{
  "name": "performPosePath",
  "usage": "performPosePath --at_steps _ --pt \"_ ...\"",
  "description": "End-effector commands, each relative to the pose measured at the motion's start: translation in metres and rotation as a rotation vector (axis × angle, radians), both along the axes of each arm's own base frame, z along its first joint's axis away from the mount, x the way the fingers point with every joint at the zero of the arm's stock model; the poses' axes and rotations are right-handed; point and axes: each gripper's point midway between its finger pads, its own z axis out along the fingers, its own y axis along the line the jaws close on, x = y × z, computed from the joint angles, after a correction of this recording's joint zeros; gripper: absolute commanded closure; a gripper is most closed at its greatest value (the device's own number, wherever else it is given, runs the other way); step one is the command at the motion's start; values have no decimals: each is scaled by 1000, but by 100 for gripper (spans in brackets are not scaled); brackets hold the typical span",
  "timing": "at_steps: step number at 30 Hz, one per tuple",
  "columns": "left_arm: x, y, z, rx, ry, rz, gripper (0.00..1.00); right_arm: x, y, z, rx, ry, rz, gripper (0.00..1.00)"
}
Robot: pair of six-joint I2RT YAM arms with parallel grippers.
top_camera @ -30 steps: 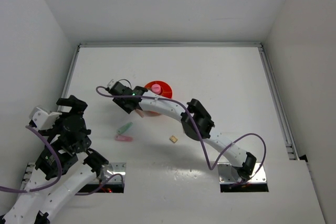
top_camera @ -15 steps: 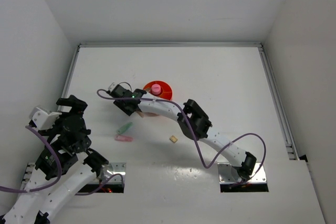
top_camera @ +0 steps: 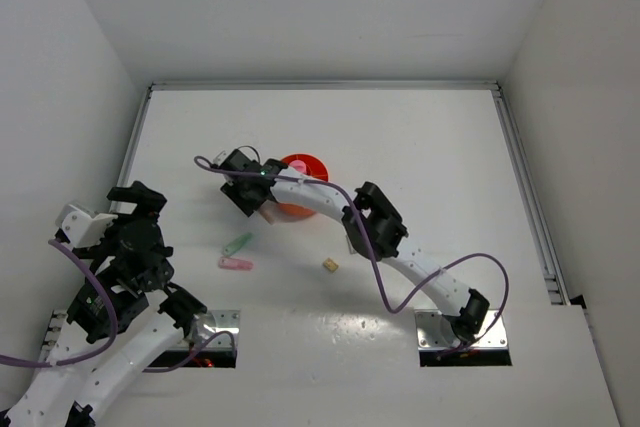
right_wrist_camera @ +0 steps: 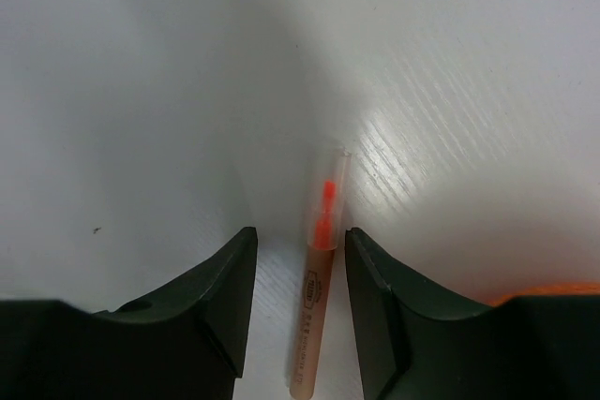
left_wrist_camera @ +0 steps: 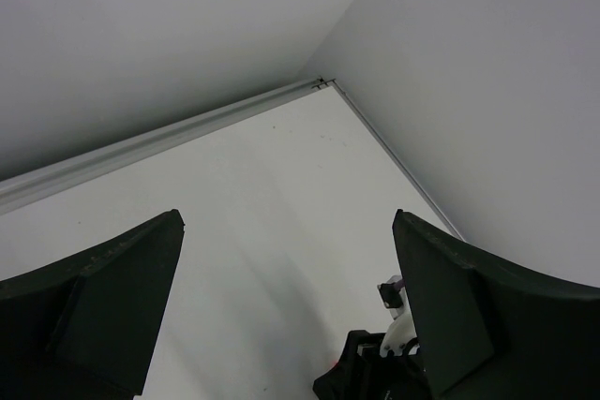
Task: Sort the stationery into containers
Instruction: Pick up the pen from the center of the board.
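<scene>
My right gripper (top_camera: 261,209) is open, low over the table just left of the orange tub (top_camera: 304,169), which the arm partly covers. In the right wrist view a tan stick (right_wrist_camera: 317,311) with a clear cap and orange tip lies on the table between the fingers of the right gripper (right_wrist_camera: 300,236), apart from both; the tub's rim (right_wrist_camera: 562,293) shows at right. A mint stick (top_camera: 237,243), a pink stick (top_camera: 236,264) and a beige block (top_camera: 329,265) lie on the table. My left gripper (top_camera: 140,205) is open and empty, raised at the left (left_wrist_camera: 286,222).
White walls and a metal rail (top_camera: 320,85) close the table at the back and sides. The right arm's elbow (top_camera: 375,227) hangs over the table near the beige block. The left wrist view looks toward a far table corner (left_wrist_camera: 323,81).
My right gripper has moved down and turned a little. The pink piece seen at the tub's middle still shows. The left arm has not moved.
</scene>
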Motion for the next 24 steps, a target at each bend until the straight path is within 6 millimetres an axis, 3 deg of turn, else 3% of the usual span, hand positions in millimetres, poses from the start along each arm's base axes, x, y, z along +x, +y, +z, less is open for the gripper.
performPosePath --at_steps 1,11,19,22,24 --pt "-1 2 3 -2 -10 14 0 -25 -13 -20 -35 122 14 57" --pt "-1 2 3 5 -4 13 0 -33 -12 -19 -22 160 27 64" --pt "-2 3 3 0 -11 13 0 -34 -13 -17 -22 160 27 86" --pt "-2 3 3 0 -11 13 0 -44 0 -1 44 197 104 96" --pt "-2 3 3 0 -11 13 0 -62 14 18 123 252 231 100"
